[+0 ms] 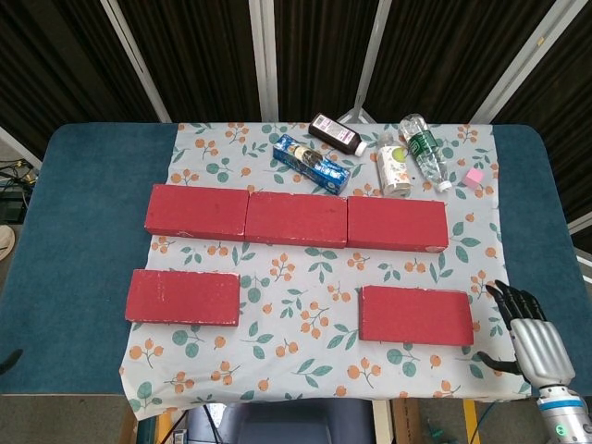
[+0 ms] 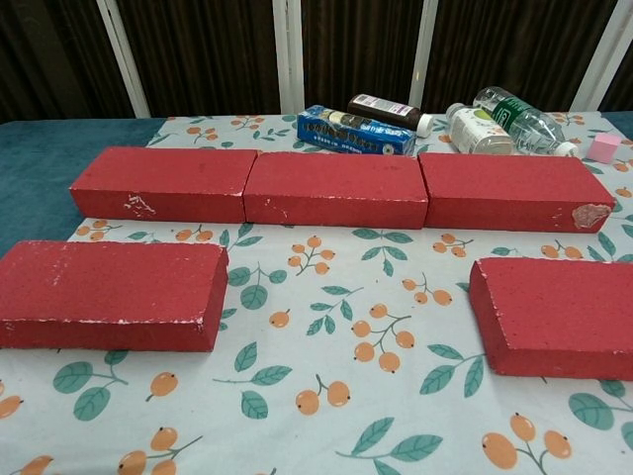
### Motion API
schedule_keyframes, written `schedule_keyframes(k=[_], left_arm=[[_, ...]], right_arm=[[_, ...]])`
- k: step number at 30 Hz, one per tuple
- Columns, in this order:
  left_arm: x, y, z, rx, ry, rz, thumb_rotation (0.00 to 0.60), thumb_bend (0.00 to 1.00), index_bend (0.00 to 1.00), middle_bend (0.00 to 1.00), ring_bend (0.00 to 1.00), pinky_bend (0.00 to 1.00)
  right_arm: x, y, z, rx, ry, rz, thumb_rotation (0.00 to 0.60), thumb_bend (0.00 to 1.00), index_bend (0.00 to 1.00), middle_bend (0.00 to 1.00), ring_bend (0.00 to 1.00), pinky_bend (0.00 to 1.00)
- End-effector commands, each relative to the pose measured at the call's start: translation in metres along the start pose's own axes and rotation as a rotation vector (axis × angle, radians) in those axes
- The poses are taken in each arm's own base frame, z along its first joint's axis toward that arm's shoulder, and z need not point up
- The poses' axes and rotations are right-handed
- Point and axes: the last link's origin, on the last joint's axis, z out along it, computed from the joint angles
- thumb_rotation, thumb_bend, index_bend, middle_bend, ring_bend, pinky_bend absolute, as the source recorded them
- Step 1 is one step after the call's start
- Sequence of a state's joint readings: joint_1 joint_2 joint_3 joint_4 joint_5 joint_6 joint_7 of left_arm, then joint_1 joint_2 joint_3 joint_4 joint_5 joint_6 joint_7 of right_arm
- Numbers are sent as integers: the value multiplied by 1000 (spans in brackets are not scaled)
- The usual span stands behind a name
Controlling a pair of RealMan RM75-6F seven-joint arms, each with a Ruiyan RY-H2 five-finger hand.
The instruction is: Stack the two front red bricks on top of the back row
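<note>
Three red bricks lie end to end as the back row [image 1: 296,218] [image 2: 334,188] across the flowered cloth. Two more red bricks lie in front: the front left brick [image 1: 183,297] [image 2: 107,294] and the front right brick [image 1: 416,314] [image 2: 556,316]. My right hand [image 1: 527,333] hovers at the table's near right corner, just right of the front right brick, fingers spread and holding nothing. It does not touch the brick. A dark tip at the head view's far left edge is too small to identify; the left hand shows nowhere else. The chest view shows no hand.
Behind the back row lie a blue box [image 1: 312,164] [image 2: 355,131], a dark brown bottle [image 1: 337,134] [image 2: 388,111], a white bottle [image 1: 393,166] [image 2: 478,129], a clear plastic bottle [image 1: 425,151] [image 2: 522,121] and a small pink cube [image 1: 474,177] [image 2: 604,147]. Blue tabletop [image 1: 83,231] borders the cloth.
</note>
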State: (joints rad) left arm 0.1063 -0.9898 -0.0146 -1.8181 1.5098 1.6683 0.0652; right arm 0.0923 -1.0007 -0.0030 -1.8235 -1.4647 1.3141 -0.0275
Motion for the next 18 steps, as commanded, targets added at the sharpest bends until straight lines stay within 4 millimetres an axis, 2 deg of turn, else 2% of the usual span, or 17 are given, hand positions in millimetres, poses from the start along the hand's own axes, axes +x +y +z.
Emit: schedule_keyframes(k=[1,7,18], left_arm=[[0,0,1,1,-4,-2,600,0,62,0,0,109],[-2,1,2,-10,-17,-3,600,0,62,0,0,109],[-1,-2,4,-8,-25,-16,600,0,61,0,0,109]], right_arm=[[-7,-15,5,-8,-59,-16,600,197,0,0,0,0],[-15,-39,16,-37,-126,-37,600,197,0,0,0,0],[-30,-70,34,-18,-138,-117,600,196,0,0,0,0]])
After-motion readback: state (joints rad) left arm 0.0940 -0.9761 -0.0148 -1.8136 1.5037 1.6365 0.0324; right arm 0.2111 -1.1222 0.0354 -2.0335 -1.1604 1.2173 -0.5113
